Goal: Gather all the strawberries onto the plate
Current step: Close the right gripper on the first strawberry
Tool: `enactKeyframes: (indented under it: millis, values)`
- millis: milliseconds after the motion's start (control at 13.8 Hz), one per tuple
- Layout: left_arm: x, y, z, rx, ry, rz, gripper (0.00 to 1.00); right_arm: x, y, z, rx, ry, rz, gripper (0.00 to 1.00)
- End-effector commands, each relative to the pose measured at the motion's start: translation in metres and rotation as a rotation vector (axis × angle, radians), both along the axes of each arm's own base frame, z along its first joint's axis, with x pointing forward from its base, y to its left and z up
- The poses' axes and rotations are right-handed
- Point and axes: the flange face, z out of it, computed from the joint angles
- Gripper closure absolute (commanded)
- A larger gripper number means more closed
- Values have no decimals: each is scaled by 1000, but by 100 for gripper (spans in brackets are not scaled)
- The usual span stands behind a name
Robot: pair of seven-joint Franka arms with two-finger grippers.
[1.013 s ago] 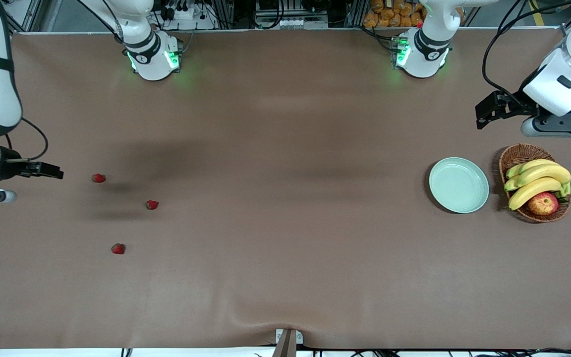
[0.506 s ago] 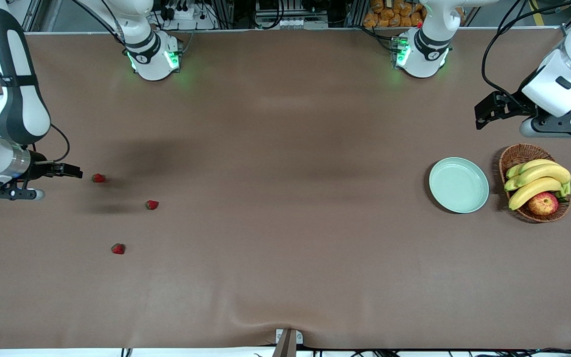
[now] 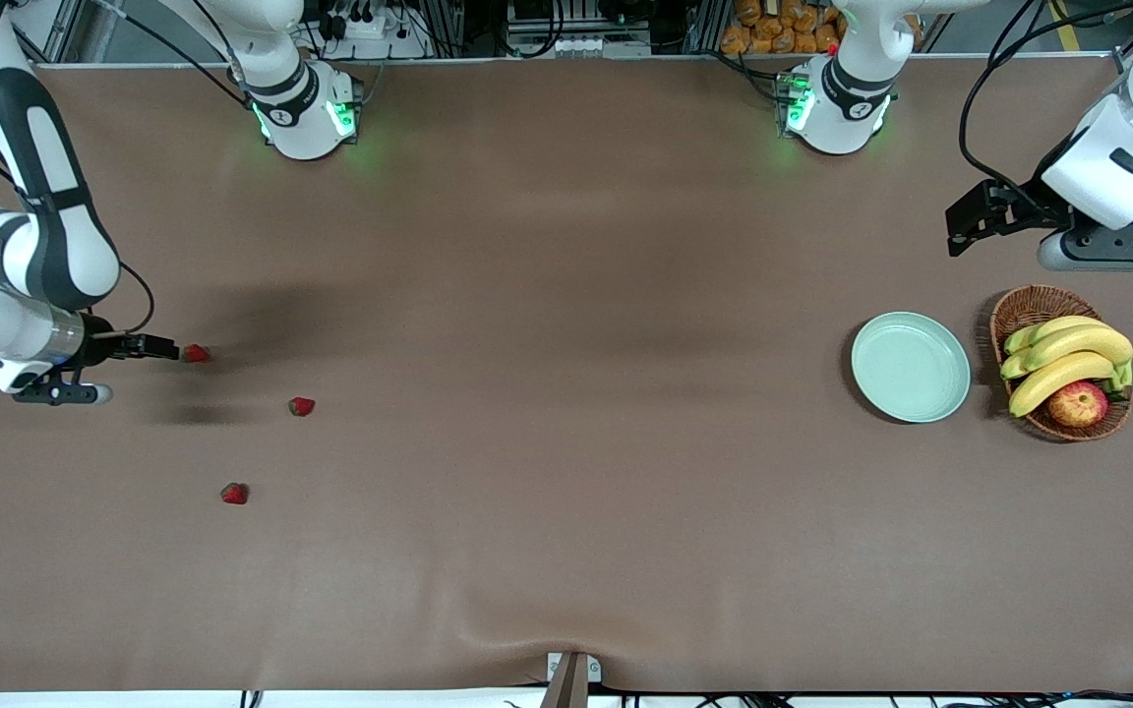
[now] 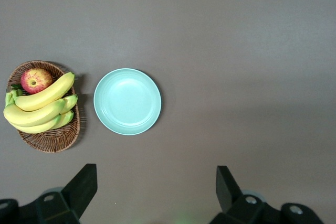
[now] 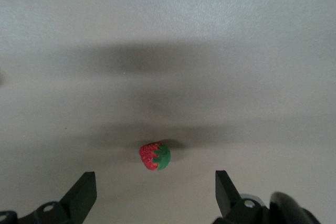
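surface (image 3: 566,442): brown, carried everything; landmark for places below = the plate.
left arm (image 3: 1127,147): waited up at its own end of the surface, farther from the front camera than the plate.
right arm (image 3: 26,265): reached in at the end of the surface well apart from the plate.
basket (image 3: 1029,310): brown wicker, just beside the plate toward the left arm's end; held bananas (image 3: 1068,359) and an apple (image 3: 1078,403).
plate (image 3: 911,367): pale mint green, nothing in it; also clear in the left wrist view (image 4: 127,101), flat on the surface.
left tool (image 3: 965,221): hovered over bare surface near the plate, fingers (image 4: 84,184) spread wide, gripping nothing.
right tool (image 3: 158,346): low over the surface well apart from the plate, fingers (image 5: 84,192) spread wide, nothing between them.
strawberry 1 (image 3: 196,353): on the surface, just at the right tool's tips; in the right wrist view (image 5: 155,156) it lay ahead of the open fingers, not gripped. Well apart from the plate.
strawberry 2 (image 3: 302,406): on the surface, of the three the one closest to the plate, yet well apart from it.
strawberry 3 (image 3: 234,494): on the surface, nearer the front camera than the plate, well apart from it.
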Motion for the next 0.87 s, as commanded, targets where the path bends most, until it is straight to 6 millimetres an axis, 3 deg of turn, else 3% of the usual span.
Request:
enactKeyframes:
  millis: [0,217,579,796]
  values:
    - [-3,1,6,2,-12,13,0,-10,5,-17,-5,-19,26,0]
    - [-2,0,6,0,-13,13,0,-24,12,-50,-7,-41,32,7]
    - [-2,0,5,0,-12,13,0,-26,22,-59,0,-19,49,25]
    - [-2,0,4,2,-9,13,0,-27,26,-69,-3,-7,68,28]
